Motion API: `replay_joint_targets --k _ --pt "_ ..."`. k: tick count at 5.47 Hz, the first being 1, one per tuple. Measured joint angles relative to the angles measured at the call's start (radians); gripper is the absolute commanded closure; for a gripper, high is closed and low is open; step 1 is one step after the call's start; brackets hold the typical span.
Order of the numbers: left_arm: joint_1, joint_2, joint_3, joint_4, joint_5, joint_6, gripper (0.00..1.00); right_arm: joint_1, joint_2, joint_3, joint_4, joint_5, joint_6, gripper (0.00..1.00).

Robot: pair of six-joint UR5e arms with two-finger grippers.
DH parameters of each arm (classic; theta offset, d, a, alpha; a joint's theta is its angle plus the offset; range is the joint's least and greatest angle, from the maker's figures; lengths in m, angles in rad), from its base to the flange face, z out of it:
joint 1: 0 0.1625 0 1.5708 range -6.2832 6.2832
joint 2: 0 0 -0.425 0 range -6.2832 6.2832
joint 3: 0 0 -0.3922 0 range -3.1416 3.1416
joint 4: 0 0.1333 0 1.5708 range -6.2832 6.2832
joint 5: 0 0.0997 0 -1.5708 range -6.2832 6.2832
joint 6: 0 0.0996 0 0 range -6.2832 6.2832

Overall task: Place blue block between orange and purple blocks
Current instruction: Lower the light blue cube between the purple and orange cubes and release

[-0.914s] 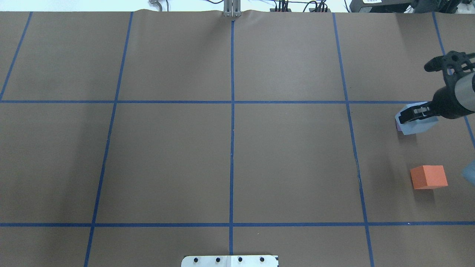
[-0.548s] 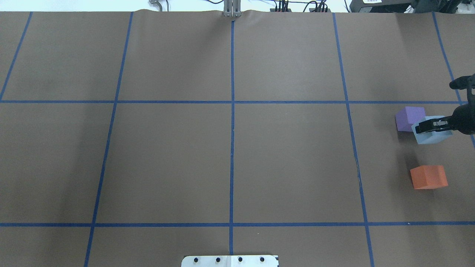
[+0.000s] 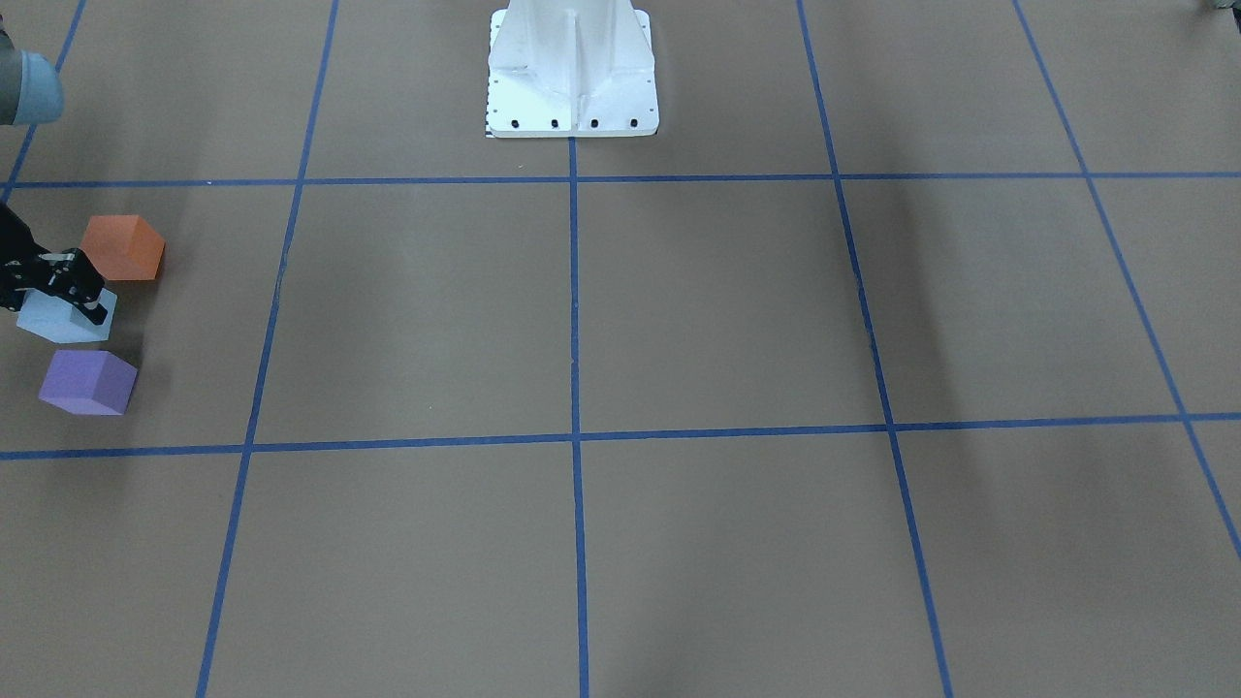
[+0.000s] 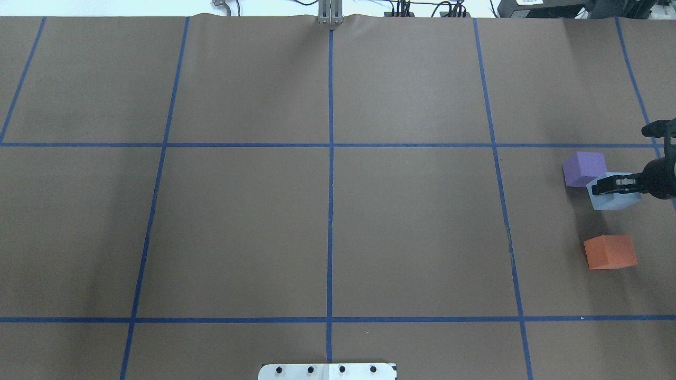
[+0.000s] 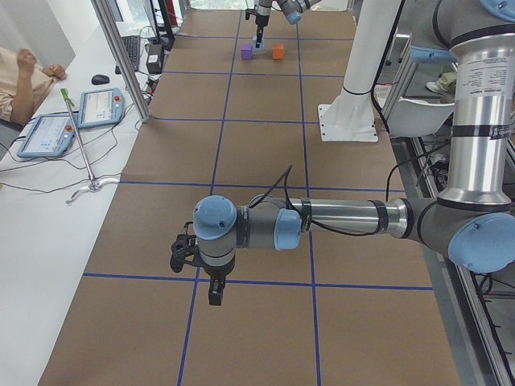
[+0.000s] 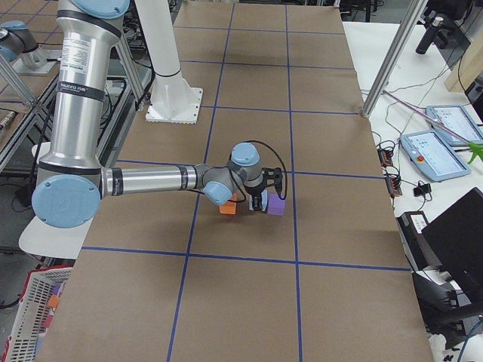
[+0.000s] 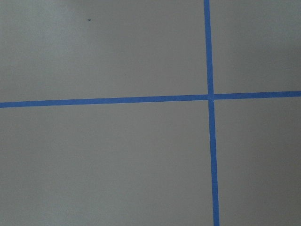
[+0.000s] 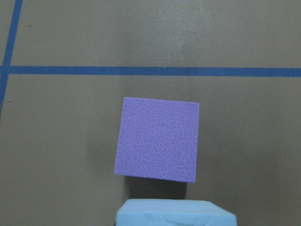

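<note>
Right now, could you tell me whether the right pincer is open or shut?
Shut on the blue block: in the overhead view the right pincer grips it across its top, between the purple block and the orange block.

The brown table (image 4: 327,211) is carrying a grid of blue tape lines (image 4: 330,158). Near its right edge the purple block (image 4: 583,169) and orange block (image 4: 610,252) are sitting apart, the blue block (image 4: 612,199) lying between them, nearer the purple. The white robot base (image 3: 572,73) is standing mid-way along the robot-side edge.
</note>
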Motion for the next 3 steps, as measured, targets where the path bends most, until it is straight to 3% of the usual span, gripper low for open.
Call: replay_joint_targets --k 1,2,3 --pt "0.000 -0.001 -0.003 0.000 0.000 0.000 0.00 -0.024 0.002 -0.003 0.001 -0.025 0.002 0.16" --pt "0.000 -0.002 -0.006 0.000 0.000 0.000 0.00 -0.045 0.004 -0.004 0.001 -0.053 0.003 0.01" --pt "0.001 -0.002 -0.007 0.000 0.000 0.000 0.00 -0.064 0.005 -0.004 0.001 -0.084 0.004 0.00"
